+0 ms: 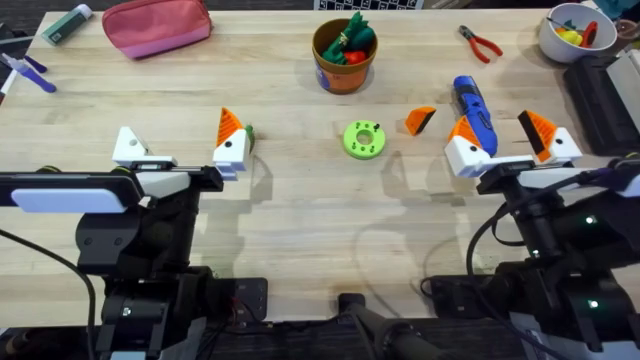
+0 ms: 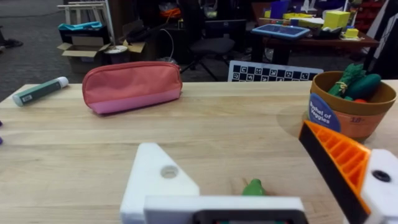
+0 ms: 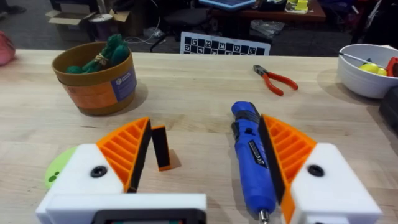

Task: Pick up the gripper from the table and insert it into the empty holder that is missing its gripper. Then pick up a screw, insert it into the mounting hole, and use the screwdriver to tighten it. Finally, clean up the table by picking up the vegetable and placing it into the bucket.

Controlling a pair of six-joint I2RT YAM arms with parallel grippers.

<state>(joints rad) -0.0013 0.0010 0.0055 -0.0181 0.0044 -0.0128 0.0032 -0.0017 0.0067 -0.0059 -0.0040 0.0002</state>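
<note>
The right claw (image 1: 505,143) hangs spread over the desk (image 1: 300,210), the blue screwdriver (image 1: 473,113) lying between its fingers, unpinched. The loose orange gripper (image 1: 420,120) sits just outside its left finger. The left claw (image 1: 180,152), also spread, carries the bare holder (image 1: 128,147).

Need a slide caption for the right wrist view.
Open right gripper straddles the blue screwdriver, loose orange gripper standing beside it.

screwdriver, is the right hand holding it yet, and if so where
No. The screwdriver lies on the table between the open fingers of the right hand, not gripped. The left hand holds nothing either.
</note>
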